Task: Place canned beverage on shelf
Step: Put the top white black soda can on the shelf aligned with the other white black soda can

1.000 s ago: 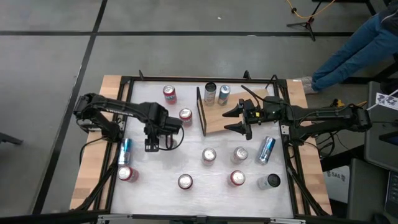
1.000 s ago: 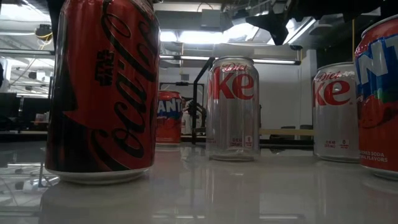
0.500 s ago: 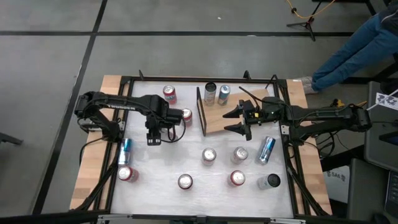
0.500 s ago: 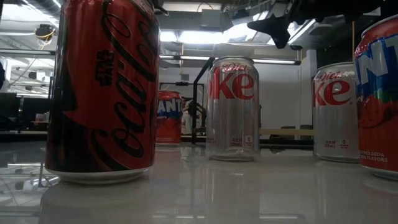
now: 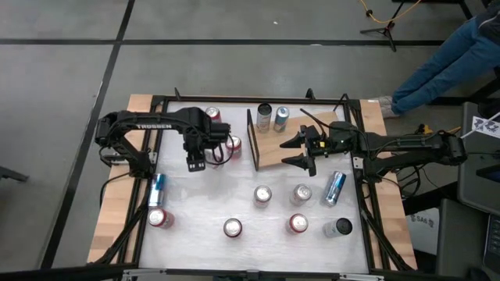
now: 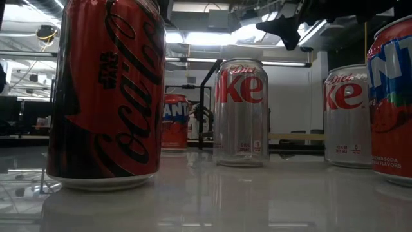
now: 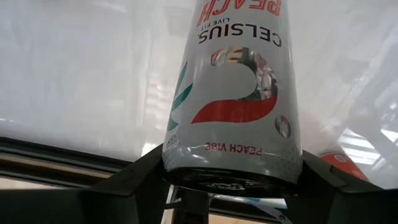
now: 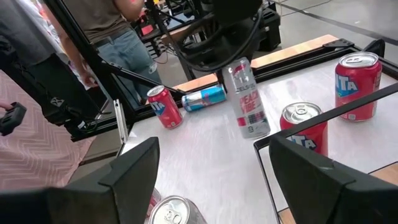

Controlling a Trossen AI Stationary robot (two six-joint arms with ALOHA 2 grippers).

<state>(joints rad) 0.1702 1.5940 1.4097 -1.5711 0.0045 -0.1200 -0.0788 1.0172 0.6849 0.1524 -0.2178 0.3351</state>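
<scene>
My left gripper [image 5: 197, 160] is shut on a slim silver Celsius can [image 7: 231, 106], left of the shelf's black frame; the can also shows in the right wrist view [image 8: 247, 102], hanging under the gripper. The shelf, a light-brown board [image 5: 283, 148] with a thin black upright frame [image 5: 251, 140] at its left end, lies at the table's far middle. Two cans [image 5: 264, 117] [image 5: 281, 119] stand on its far end. My right gripper [image 5: 301, 152] is open and empty over the board. My left gripper pinches the Celsius can between its two fingers [image 7: 142, 175], on opposite sides of the can's wall near its upper end [image 7: 186, 165]. The fingers come from above, pointing down. The can hangs upright below them, a little tilted, and appears clear of the table [image 8: 254, 130].
Two red Fanta cans [image 5: 212, 117] [image 5: 233, 144] stand close by my left gripper. Several more cans stand or lie on the near half of the white table, among them [image 5: 157, 190], [image 5: 262, 195], [image 5: 334, 187]. People stand beyond the table's left edge [image 8: 37, 106].
My left gripper has gone toward the table's far edge with the Celsius can in its hold, nearing the two red Fanta cans.
</scene>
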